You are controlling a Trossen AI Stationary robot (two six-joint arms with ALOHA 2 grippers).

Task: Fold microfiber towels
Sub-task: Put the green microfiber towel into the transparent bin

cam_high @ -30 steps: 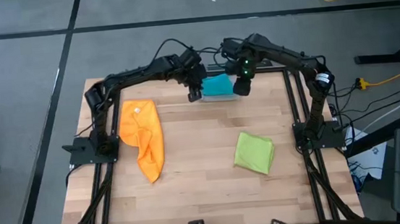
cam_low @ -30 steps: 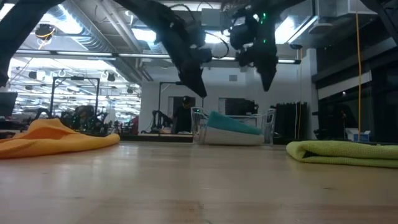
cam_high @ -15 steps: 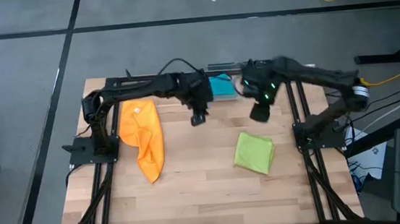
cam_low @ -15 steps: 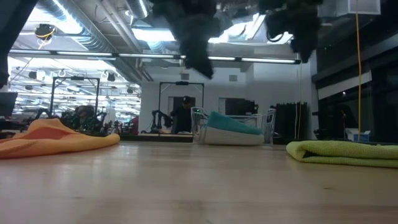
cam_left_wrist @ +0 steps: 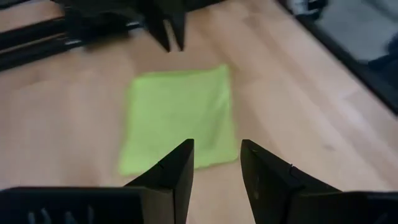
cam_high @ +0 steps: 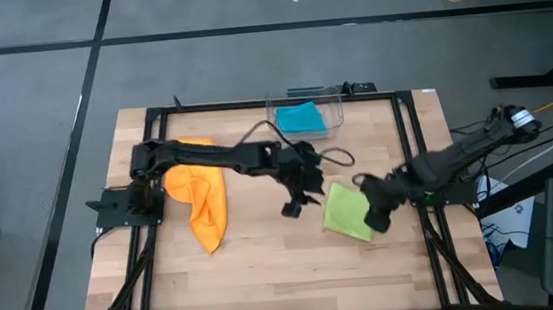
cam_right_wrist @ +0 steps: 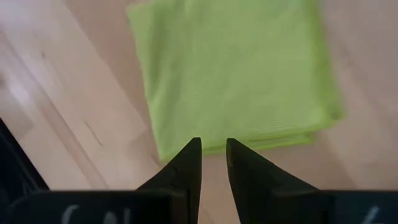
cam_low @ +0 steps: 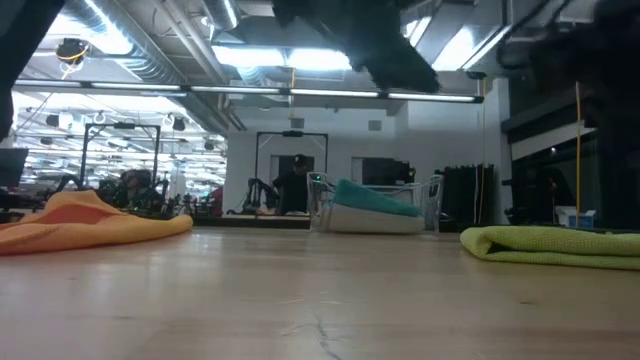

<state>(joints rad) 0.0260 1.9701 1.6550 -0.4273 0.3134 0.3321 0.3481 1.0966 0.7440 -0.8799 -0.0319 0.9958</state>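
A folded lime green towel (cam_high: 345, 209) lies flat on the table right of the middle. It also shows in the middle of the left wrist view (cam_left_wrist: 177, 118) and fills much of the right wrist view (cam_right_wrist: 236, 68). My left gripper (cam_high: 293, 207) hovers open just left of it. My right gripper (cam_high: 374, 221) hovers over its right edge, with a narrow gap between the fingers and nothing in it. A crumpled orange towel (cam_high: 200, 197) lies at the left. A teal towel (cam_high: 302, 119) rests in the clear bin (cam_high: 332, 98) at the far edge, on a pale layer (cam_low: 372, 222).
The black frame rails (cam_high: 412, 153) run along the table's left, right and far sides. Bare wood (cam_high: 277, 275) stretches across the near half of the table. In the low view both arms show only as dark shapes overhead.
Both grippers have left the bin at the far edge and come toward the near edge, to the green towel. The left has swung to the towel's left side. The right has swung right and down over the towel's right edge, turning as it went. No towel has moved.
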